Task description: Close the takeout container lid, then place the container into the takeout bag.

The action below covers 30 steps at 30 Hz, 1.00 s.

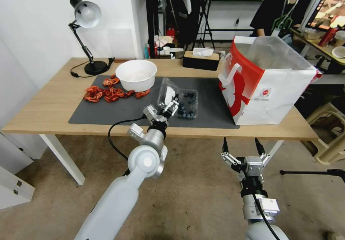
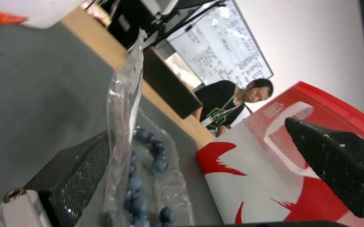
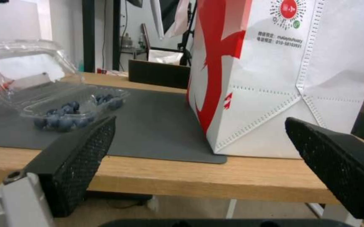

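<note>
The takeout container (image 1: 188,104) lies open on the grey mat (image 1: 107,112), blueberries (image 2: 148,164) in its tray. Its clear lid (image 1: 167,92) with the white label stands tilted up on the hinge. My left gripper (image 1: 172,106) is open at the lid's near edge. In the left wrist view the lid (image 2: 123,94) runs edge-on beside one finger (image 2: 77,176), with the other finger (image 2: 341,164) far off. The red-and-white takeout bag (image 1: 266,85) stands open to the right. My right gripper (image 1: 240,141) hangs open in front of the table's front edge, facing the container (image 3: 70,108) and the bag (image 3: 274,78).
A white bowl (image 1: 136,74) and red crayfish pieces (image 1: 107,93) sit on the mat's left part. A desk lamp (image 1: 86,17) stands at the back left, and a dark tissue box (image 1: 201,59) at the back middle. Bare mat lies between container and bag.
</note>
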Tool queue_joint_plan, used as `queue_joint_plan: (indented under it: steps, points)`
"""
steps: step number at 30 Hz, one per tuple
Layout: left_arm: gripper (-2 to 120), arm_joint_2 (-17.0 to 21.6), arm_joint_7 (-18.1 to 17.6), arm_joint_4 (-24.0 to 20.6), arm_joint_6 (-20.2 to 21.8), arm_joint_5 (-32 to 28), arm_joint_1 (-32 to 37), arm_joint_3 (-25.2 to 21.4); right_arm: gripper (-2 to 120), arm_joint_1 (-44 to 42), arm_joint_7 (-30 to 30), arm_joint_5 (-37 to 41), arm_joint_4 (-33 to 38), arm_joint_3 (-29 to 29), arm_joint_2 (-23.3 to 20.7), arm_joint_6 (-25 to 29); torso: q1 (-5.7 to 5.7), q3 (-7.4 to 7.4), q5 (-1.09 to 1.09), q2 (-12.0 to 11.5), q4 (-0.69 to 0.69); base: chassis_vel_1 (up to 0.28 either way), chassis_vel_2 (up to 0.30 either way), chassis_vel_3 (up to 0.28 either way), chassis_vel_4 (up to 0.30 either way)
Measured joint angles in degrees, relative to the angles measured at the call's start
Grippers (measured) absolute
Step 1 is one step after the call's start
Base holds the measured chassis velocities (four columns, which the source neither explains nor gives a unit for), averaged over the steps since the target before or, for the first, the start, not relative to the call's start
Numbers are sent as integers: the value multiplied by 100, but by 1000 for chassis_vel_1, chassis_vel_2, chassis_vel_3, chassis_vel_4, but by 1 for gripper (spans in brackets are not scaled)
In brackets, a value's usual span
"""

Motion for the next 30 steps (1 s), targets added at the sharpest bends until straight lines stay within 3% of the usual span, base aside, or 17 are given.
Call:
queue_joint_plan:
  steps: [6, 16, 30]
  points:
    - [100, 83, 388, 96, -129, 175, -182, 146, 100, -10, -4, -15, 1, 18, 4, 0, 0, 0, 0, 0, 0, 0, 0, 0, 0]
    - [100, 136, 352, 138, -77, -343, -479, 331, 100, -40, -7, -23, 9, 80, 9, 0, 0, 0, 1, 0, 0, 0, 0, 0, 0]
    - [100, -103, -703, 113, 362, -2654, -1114, 293, 100, -54, -7, -16, 23, 175, 13, -16, 0, 0, 0, 0, 0, 0, 0, 0, 0]
